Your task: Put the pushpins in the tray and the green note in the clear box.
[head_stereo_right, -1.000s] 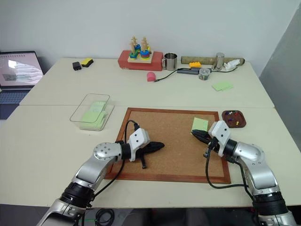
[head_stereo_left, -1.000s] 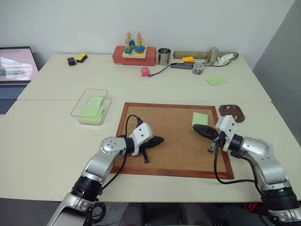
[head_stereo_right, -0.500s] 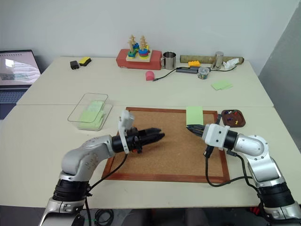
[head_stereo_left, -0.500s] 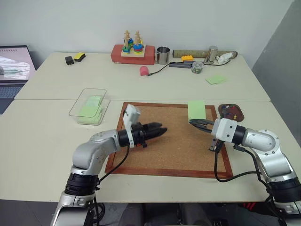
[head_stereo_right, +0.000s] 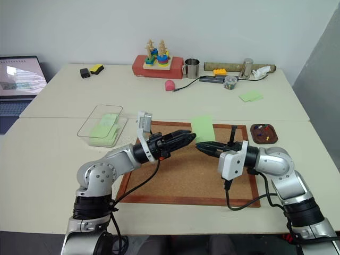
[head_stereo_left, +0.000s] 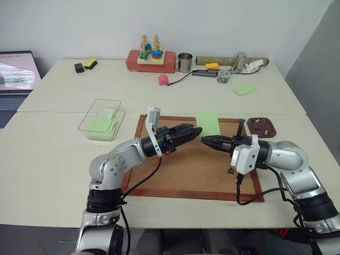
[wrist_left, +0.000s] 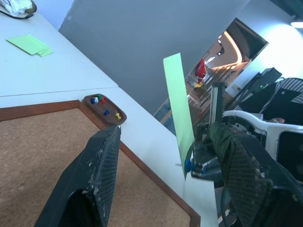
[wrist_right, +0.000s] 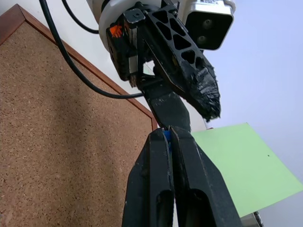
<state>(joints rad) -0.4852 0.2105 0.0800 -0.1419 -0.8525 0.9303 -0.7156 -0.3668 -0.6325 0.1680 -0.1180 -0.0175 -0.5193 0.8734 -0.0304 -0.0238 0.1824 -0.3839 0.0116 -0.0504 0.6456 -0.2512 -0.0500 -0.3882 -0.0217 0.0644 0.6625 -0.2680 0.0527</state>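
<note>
Two grippers meet tip to tip above the cork board [head_stereo_left: 186, 170]. Clear box [head_stereo_left: 101, 119] sits far left. Left gripper [head_stereo_left: 195, 130]: fingers spread. Green note [head_stereo_left: 208, 122] raised, pinched with a blue pushpin [wrist_right: 166, 135] by the right gripper [head_stereo_left: 204, 141]. Tray [head_stereo_left: 261, 127] far right.
</note>
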